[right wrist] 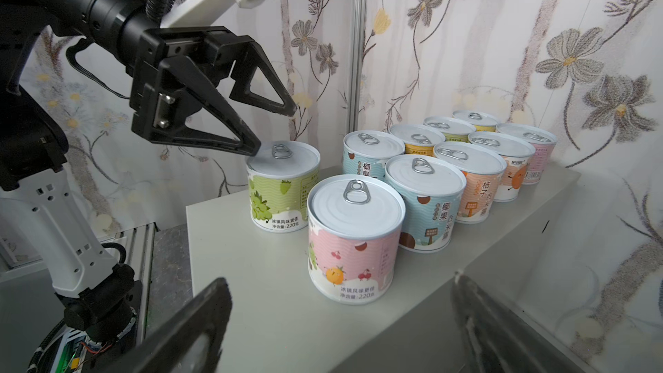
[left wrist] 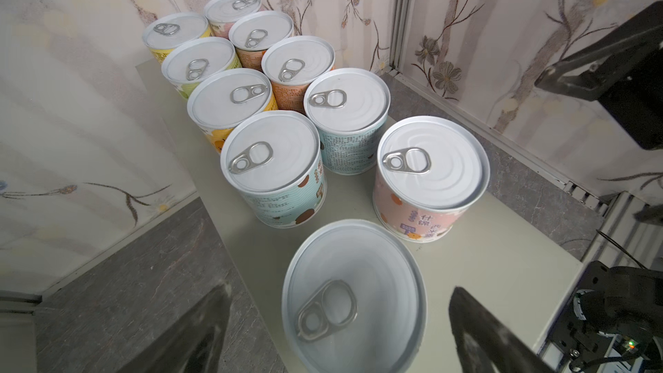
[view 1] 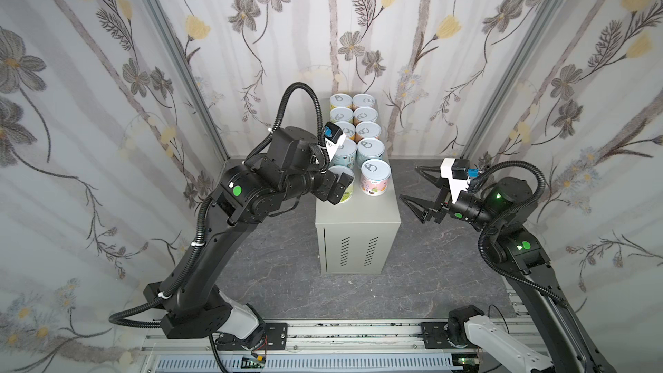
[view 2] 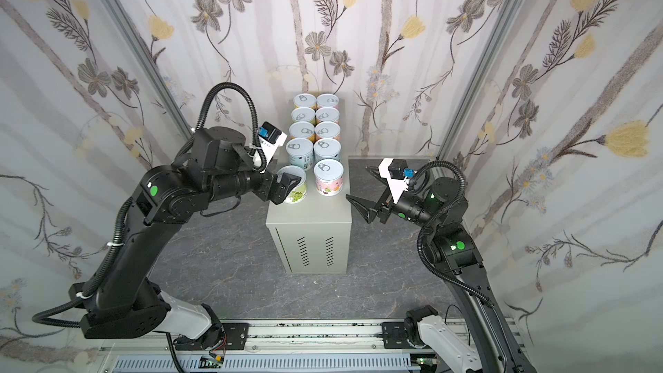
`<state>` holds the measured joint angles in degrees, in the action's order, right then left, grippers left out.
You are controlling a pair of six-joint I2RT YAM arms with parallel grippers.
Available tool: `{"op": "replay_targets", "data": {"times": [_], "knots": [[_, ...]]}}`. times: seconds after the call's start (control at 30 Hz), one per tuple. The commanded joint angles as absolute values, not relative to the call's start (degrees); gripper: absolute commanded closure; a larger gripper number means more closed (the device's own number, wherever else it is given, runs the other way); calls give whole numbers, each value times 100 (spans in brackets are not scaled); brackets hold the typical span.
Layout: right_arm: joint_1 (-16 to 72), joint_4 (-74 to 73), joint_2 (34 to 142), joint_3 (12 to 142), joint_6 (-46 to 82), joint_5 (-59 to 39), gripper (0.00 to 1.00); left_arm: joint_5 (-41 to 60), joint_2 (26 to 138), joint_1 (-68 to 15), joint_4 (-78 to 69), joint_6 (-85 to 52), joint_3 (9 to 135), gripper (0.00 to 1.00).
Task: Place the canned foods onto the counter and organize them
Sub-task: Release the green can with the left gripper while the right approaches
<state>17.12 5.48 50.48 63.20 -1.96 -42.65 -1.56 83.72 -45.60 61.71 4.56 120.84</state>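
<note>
All ten cans stand upright on the surface (view 1: 358, 209), the flat top of a grey-beige metal box (view 1: 355, 249) with vent slits on its front. They form two columns of five.

Take the pink can (view 1: 375, 177) at the vented end as the landmark. The green can (right wrist: 283, 195) stands just beside it, on the left arm's side, with a narrow strip of bare surface between them. Directly behind the pink can is a light blue can (view 1: 370, 152). A second light blue can (left wrist: 269, 159) stands next to that one, behind the green can. Farther from the pink can, six more cans (left wrist: 297, 66) run in close pairs to the wallpapered back wall (view 1: 323, 30), with orange, yellow, green and pink labels.

The left gripper (right wrist: 273, 130) hangs over the green can with its jaws spread wider than the can, pinching nothing. In the left wrist view the lid sits between the two fingers (left wrist: 201, 328) with a gap on each side. In the right wrist view one fingertip overlaps the lid's rim; I cannot tell whether it touches.

The right gripper (view 1: 408, 181) is off the surface, on the opposite side of the pink can from the green can, above the dark marbled floor (view 1: 280, 281). Its jaws are spread wide, hold nothing and point toward the pink can.
</note>
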Motion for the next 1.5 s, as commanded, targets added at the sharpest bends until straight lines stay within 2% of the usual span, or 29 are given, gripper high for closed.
{"op": "replay_targets", "data": {"times": [0.0, 0.23, 0.47, 0.67, 0.77, 0.9, 1.07, 1.27, 1.47], "knots": [[1921, 103, 4944, 6196, -210, -3777, 7, 46, 8147, -4502, 5705, 410, 11702, 5], [2925, 844, 5068, 6324, -680, -2310, 12, 292, 7041, -4393, 4803, 667, 9880, 8], [3285, 508, 5318, 6233, -504, -1870, 17, 599, 6285, -4250, 3864, 857, 8872, 18], [3444, 367, 5616, 6316, -438, -1659, 20, 773, 5995, -4211, 3223, 1200, 8077, 22], [3497, 362, 5751, 6402, -434, -1627, 24, 769, 5870, -4178, 2758, 1354, 7735, 28], [3540, 304, 5915, 6460, -394, -1612, 30, 943, 5817, -4103, 2446, 1463, 7585, 33], [3587, 229, 6039, 6459, -367, -1616, 34, 1158, 5853, -4000, 2358, 1625, 7533, 36], [3597, 249, 6126, 6495, -380, -1595, 34, 1350, 6049, -3902, 2296, 1677, 7549, 40], [3595, 272, 6115, 6486, -396, -1501, 29, 1461, 6235, -3826, 2190, 1705, 7603, 44]]}}
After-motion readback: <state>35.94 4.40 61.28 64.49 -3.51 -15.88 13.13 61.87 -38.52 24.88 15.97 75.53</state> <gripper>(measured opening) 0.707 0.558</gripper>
